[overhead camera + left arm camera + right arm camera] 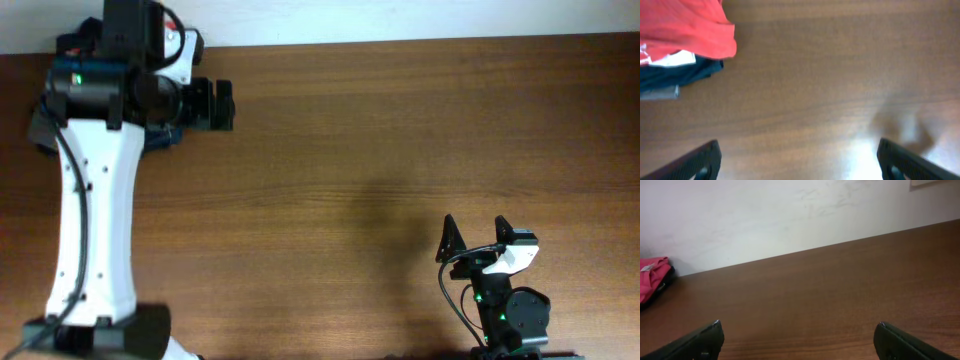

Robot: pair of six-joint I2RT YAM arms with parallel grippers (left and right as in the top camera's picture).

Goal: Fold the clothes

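Garments are stacked at the far left back corner of the desk point(350, 150). In the top view most of the stack is hidden under the white left arm point(95, 200), and only a bit of the navy garment point(160, 138) is seen beside it. In the left wrist view the stack is seen at the upper left. The orange-red T-shirt point(685, 27) is laid on top. It is folded fairly flat. A white garment point(676, 59) is tucked just under it, the navy one comes next, and a grey garment point(660, 93) is at the bottom, touching the wood.

The left tool point(212, 105) is held just to the right of the stack, close to the back edge of the desk. Its two black fingers point(697, 162) are spread wide, and nothing is held between them. Only bare brown wood is seen in the gap.

The middle of the desk is plain brown wood.

The right tool point(475, 235) is found at the lower right, well apart from the stack. It is spread wide too, and nothing is gripped in it. In the right wrist view its fingers point(695, 342) are seen at the bottom corners, and the T-shirt is seen far off at the left edge, next to the white wall point(790, 215). A small white label point(647, 268) is seen on the T-shirt there.
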